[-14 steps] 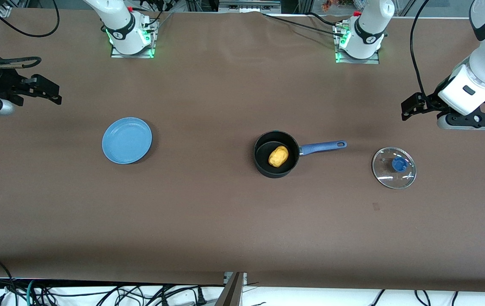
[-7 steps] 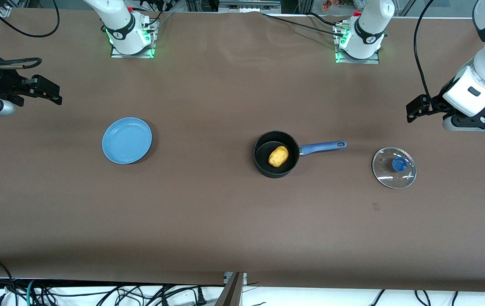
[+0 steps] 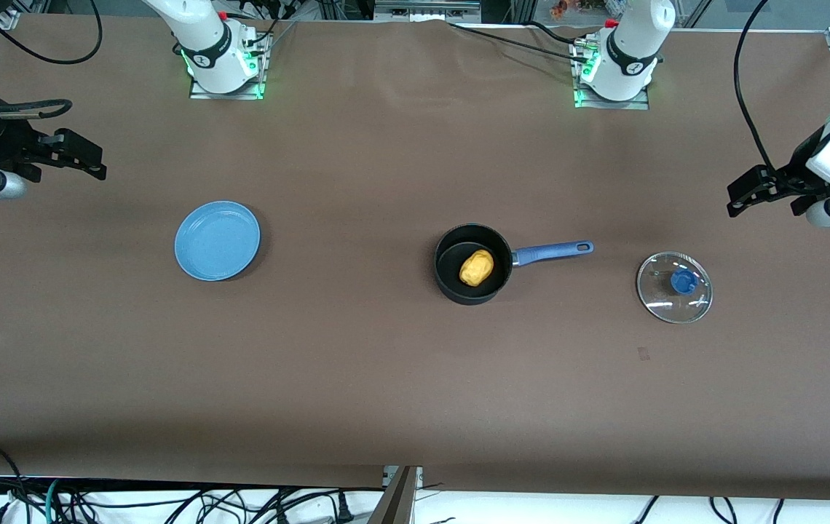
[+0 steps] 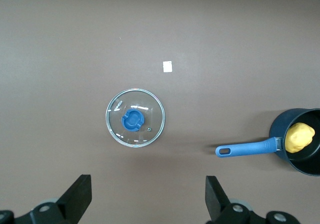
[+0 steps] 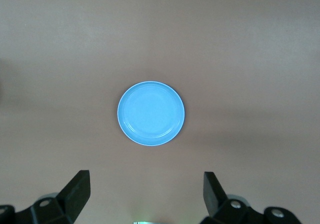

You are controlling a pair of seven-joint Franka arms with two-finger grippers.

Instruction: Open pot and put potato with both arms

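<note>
The black pot [image 3: 453,256] stands uncovered mid-table with its blue handle [image 3: 552,252] pointing toward the left arm's end. The yellow-orange potato [image 3: 476,267] lies inside it. The glass lid [image 3: 659,295] with its blue knob [image 3: 682,282] lies flat on the table beside the handle's tip. My left gripper [image 3: 744,193] is open and empty, up in the air at its end of the table; its wrist view shows the lid [image 4: 147,129], the pot [image 4: 305,161] and the potato [image 4: 299,137]. My right gripper [image 3: 84,161] is open and empty, waiting at its end.
A flat light-blue plate [image 3: 217,240] lies toward the right arm's end and shows in the right wrist view [image 5: 151,113]. A small pale mark [image 4: 167,66] is on the brown table cover [image 3: 357,364] nearer the front camera than the lid.
My left gripper has moved away from the lid toward its own end of the table. The right arm, pot, potato and lid have not moved.
</note>
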